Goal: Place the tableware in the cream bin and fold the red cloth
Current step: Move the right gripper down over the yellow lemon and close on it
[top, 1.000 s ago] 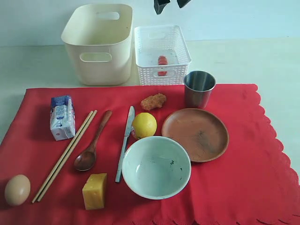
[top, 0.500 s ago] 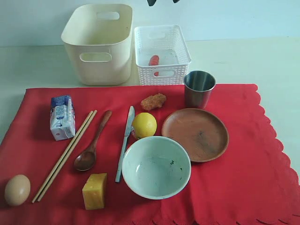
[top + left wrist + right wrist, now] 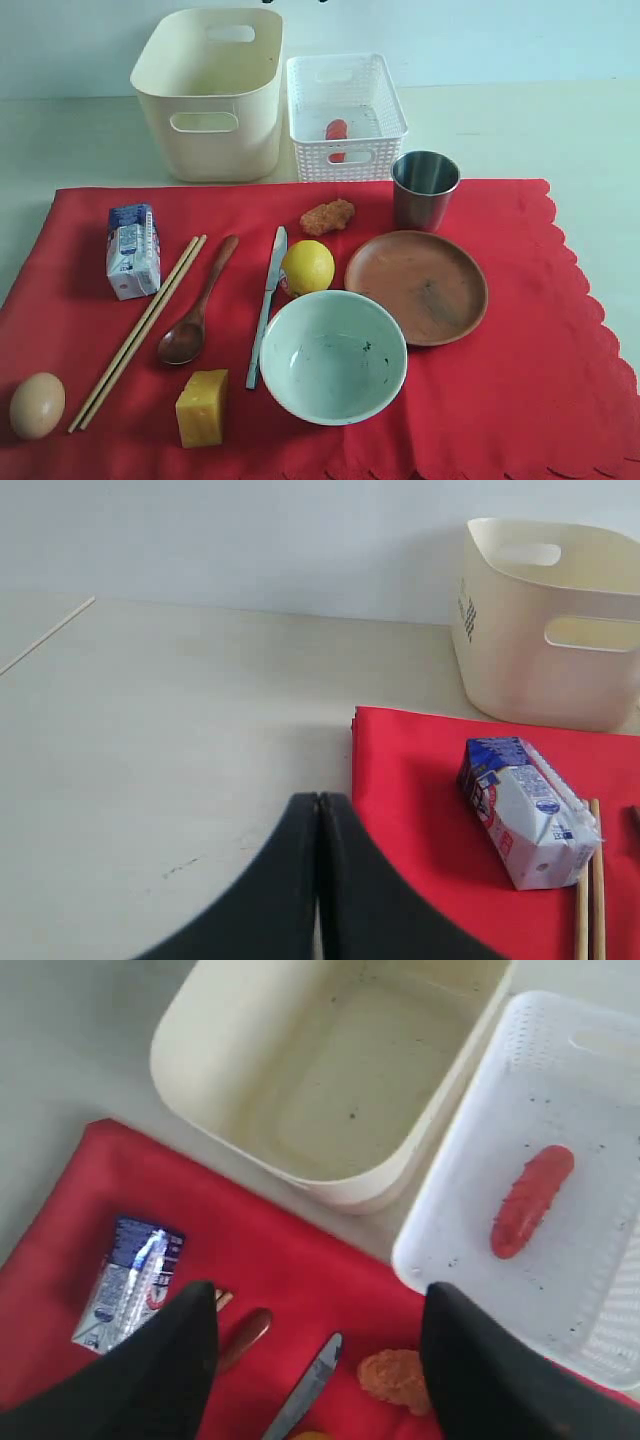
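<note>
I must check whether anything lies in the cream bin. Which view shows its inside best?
The right wrist view: it looks down into the cream bin and shows its floor, with nothing lying there. The exterior view shows the outer front and only the far inner wall. The left wrist view shows just part of the outside.

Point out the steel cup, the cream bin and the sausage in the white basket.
steel cup [image 3: 425, 206], exterior view, outer wall.
cream bin [image 3: 205, 156], exterior view, front wall below handle.
sausage [image 3: 532, 1202], right wrist view, middle of body.
</note>
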Action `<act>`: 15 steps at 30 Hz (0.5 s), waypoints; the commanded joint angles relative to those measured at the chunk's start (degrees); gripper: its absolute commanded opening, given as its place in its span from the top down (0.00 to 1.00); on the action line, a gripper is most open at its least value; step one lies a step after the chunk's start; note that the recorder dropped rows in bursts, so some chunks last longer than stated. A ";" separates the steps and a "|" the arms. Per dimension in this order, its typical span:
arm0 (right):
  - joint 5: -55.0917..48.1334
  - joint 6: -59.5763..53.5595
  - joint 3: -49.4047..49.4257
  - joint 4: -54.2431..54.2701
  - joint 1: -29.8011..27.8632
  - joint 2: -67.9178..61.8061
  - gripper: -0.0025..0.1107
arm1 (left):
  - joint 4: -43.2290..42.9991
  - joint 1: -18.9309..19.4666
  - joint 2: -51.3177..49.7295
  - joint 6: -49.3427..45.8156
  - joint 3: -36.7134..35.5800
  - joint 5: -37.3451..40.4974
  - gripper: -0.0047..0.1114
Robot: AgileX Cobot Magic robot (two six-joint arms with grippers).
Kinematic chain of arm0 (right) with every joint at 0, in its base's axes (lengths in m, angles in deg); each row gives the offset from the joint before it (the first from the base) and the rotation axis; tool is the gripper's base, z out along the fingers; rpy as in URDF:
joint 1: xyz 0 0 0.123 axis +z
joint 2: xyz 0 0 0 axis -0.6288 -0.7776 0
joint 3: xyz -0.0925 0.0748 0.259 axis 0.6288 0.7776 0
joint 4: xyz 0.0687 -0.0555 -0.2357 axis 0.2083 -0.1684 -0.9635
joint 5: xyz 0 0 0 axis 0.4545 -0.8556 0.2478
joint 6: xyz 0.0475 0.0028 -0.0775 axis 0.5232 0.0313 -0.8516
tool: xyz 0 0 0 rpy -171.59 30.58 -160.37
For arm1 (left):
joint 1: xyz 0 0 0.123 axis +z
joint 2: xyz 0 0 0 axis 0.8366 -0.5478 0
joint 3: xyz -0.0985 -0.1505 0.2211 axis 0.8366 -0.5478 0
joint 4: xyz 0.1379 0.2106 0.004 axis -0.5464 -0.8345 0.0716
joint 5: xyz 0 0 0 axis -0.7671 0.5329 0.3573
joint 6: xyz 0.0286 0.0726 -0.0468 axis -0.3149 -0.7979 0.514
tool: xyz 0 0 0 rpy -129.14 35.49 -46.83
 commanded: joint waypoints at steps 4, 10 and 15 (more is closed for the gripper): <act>0.14 -0.11 -0.59 -3.72 4.81 0.81 0.46 | 0.17 -0.09 0.34 -0.24 -0.14 -0.09 0.96; 0.14 0.13 -0.59 -4.17 7.29 0.81 0.46 | 0.17 -0.09 0.34 -0.24 -0.14 -0.09 0.96; 0.14 0.28 0.73 -5.06 8.53 0.90 0.46 | 0.17 -0.09 0.34 -0.24 -0.14 -0.09 0.96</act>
